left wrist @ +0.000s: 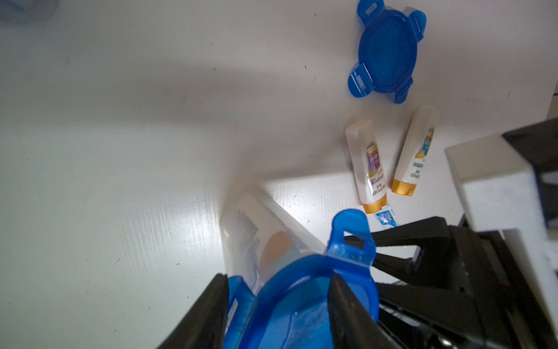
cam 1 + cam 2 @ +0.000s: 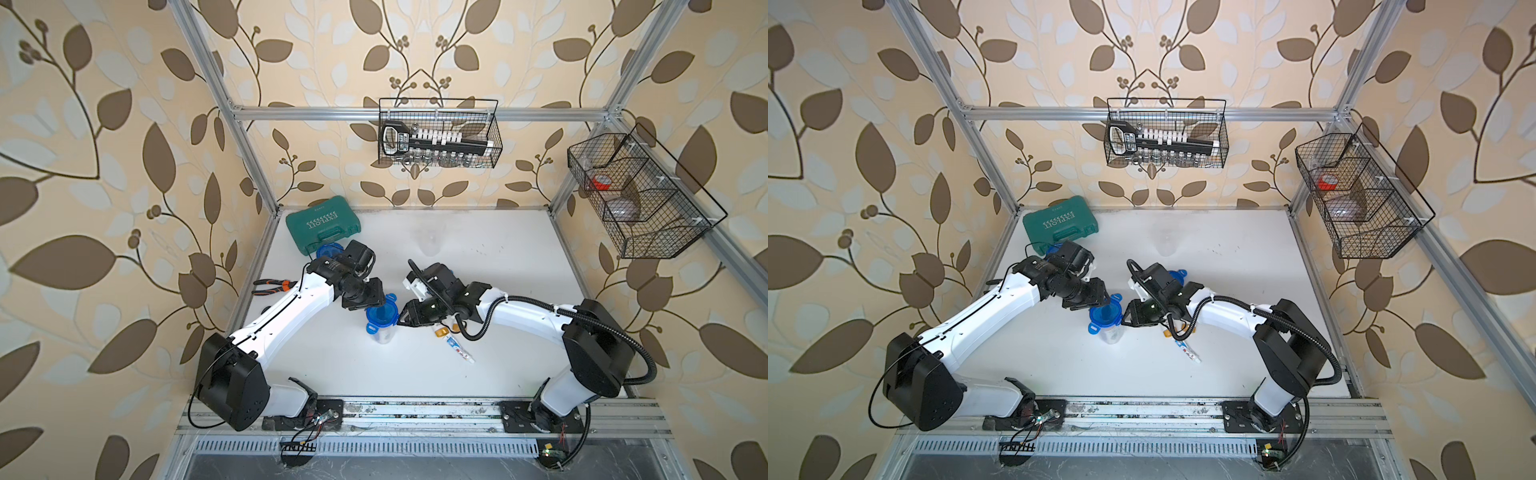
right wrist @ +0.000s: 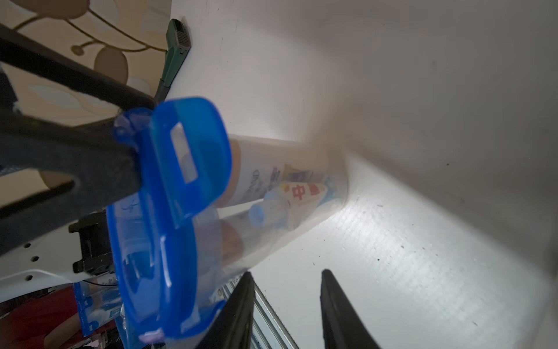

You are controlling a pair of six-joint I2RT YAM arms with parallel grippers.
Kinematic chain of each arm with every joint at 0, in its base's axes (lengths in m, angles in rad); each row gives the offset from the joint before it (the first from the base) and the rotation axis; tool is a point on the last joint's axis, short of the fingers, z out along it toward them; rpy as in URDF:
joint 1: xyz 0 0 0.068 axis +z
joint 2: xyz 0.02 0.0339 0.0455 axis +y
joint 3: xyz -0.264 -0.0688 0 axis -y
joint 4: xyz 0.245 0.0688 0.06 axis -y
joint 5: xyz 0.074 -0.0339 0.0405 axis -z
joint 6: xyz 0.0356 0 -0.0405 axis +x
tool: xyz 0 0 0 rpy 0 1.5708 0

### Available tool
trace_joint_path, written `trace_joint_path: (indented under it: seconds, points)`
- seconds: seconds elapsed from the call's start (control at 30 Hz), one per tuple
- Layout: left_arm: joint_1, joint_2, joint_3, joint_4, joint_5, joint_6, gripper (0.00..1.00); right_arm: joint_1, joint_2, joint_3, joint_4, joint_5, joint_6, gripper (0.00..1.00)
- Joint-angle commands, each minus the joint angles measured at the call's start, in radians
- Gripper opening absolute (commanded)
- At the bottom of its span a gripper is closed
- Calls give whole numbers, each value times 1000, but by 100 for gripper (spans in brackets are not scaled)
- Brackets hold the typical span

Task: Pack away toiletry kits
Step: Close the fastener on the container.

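Near the middle of the white table (image 2: 498, 270), a touch toward 8 o'clock, we see a clear jar (image 2: 382, 334) standing upright with a blue four-tab lid (image 2: 381, 318) on its mouth. The left gripper (image 1: 277, 290) hangs over it from the 11 o'clock side. Its fingers are partly apart, one outside a tab and one over the lid's top, and we cannot tell whether they pinch it. The right gripper (image 3: 287, 273) sits at the jar's 3 o'clock, jaws apart with only bare table between them.

Through the jar wall we read a red "中" on a toothpaste tube (image 3: 302, 193) that rests against a white bottle (image 3: 256, 178).

At the jar's 4 o'clock a gold-capped bottle (image 1: 367, 163) and a second bottle (image 1: 418, 145) lie side by side, each label showing letters that read "EPAND". A loose toothpaste tube (image 2: 459, 347) lies just beside them, its print too small for us to read. A loose lid (image 1: 388, 51) lies at the jar's 2 o'clock.

In the table's 11 o'clock corner a green tool case (image 2: 324, 224) is marked "EXPLOIT", upside down in both top views.
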Motion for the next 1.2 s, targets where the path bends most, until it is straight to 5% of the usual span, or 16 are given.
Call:
trace_joint_path:
  seconds: [0.0,0.6,0.93,1.17]
  points:
    - [-18,10,-72,-165,36,-17,53,-2,12,31,98,3,15,37]
    - [-18,-29,-152,-81,138,-152,52,5,25,30,112,4,34,37]
    - [-18,-31,-90,-163,46,-128,54,-68,-127,-42,-48,71,27,44]
    - [-9,-29,-33,-193,18,-102,56,-75,-189,47,-256,154,-49,47]
